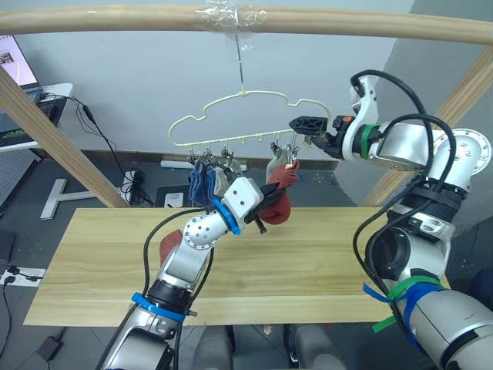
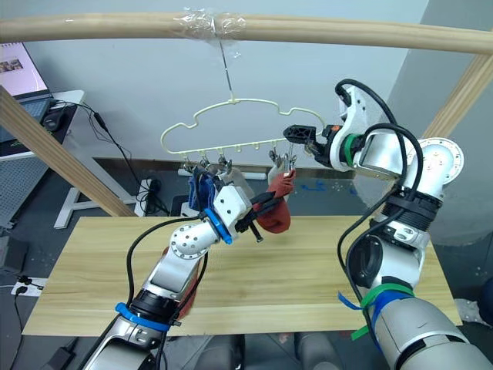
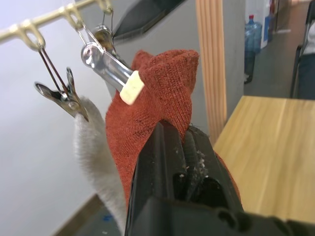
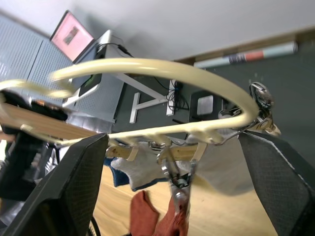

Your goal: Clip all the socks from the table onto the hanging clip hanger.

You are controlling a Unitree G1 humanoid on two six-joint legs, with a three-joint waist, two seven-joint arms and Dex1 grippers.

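Observation:
The pale yellow-green clip hanger (image 1: pixel 245 116) hangs by its hook from the wooden pole. Blue socks (image 1: pixel 202 181) hang from its left clips and a light grey sock (image 3: pixel 93 147) from a clip further right. My left gripper (image 1: pixel 268 193) is raised under the right clips, shut on a rust-red sock (image 1: pixel 283 193). That sock's top edge touches a metal clip (image 3: pixel 110 64). My right gripper (image 1: pixel 306 124) is open at the hanger's right end, with the wire (image 4: pixel 162 66) between its spread fingers. Another rust-red sock (image 1: pixel 170 245) lies on the table (image 1: pixel 323 262), partly hidden under my left arm.
A thick wooden pole frame (image 1: pixel 115 19) runs overhead, with slanted legs at both sides of the table. Behind it at the left are a laptop (image 1: pixel 15 62) on a white desk and cables on the floor (image 1: pixel 131 181).

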